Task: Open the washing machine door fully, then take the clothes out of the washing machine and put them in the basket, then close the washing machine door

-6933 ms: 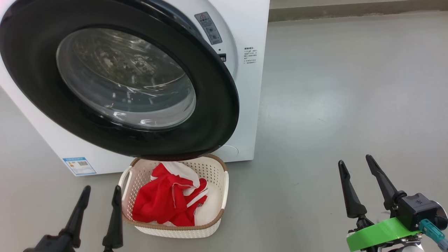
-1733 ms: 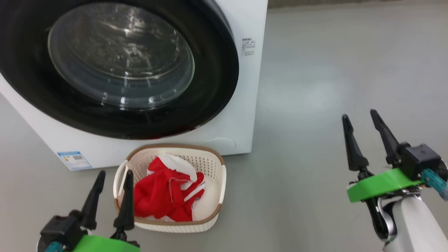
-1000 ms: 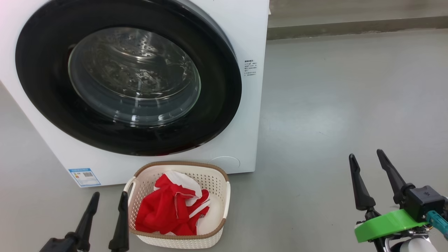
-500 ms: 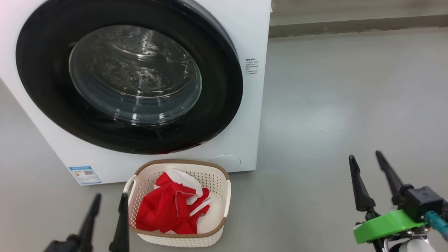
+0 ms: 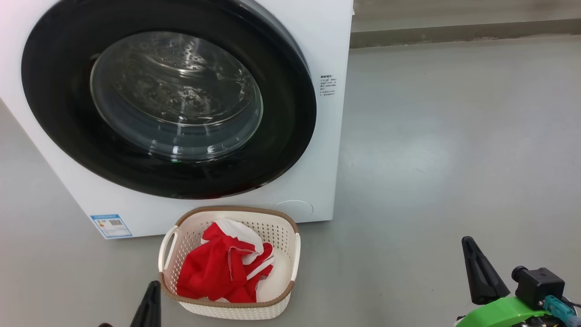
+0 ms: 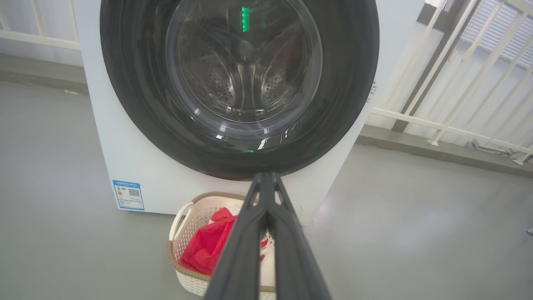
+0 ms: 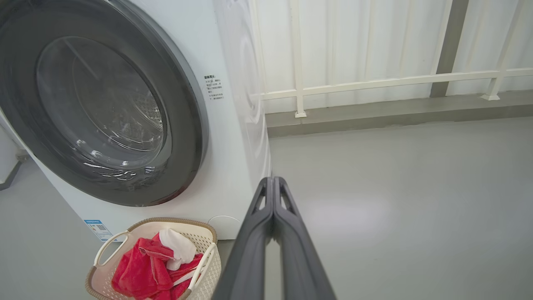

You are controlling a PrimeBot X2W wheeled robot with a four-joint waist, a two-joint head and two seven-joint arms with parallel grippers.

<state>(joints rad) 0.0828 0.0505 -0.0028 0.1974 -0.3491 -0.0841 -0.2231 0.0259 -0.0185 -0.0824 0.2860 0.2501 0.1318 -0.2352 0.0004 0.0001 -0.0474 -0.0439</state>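
The washing machine stands at the left, and the washing machine door lies flush against its front, steel drum visible through the glass. On the floor in front sits the basket, holding the red and white clothes. My left gripper is shut with nothing in it, low at the basket's near left corner. My right gripper is shut and empty too, over bare floor at the lower right.
Grey floor stretches to the right of the machine. A low kerb runs along the back, with a white railing above it. A small blue label marks the machine's lower left front.
The door, ajar at first, now lies flush against the machine. Both grippers have closed their fingers and sunk toward the bottom edge of the head view. The camera has shifted a little.
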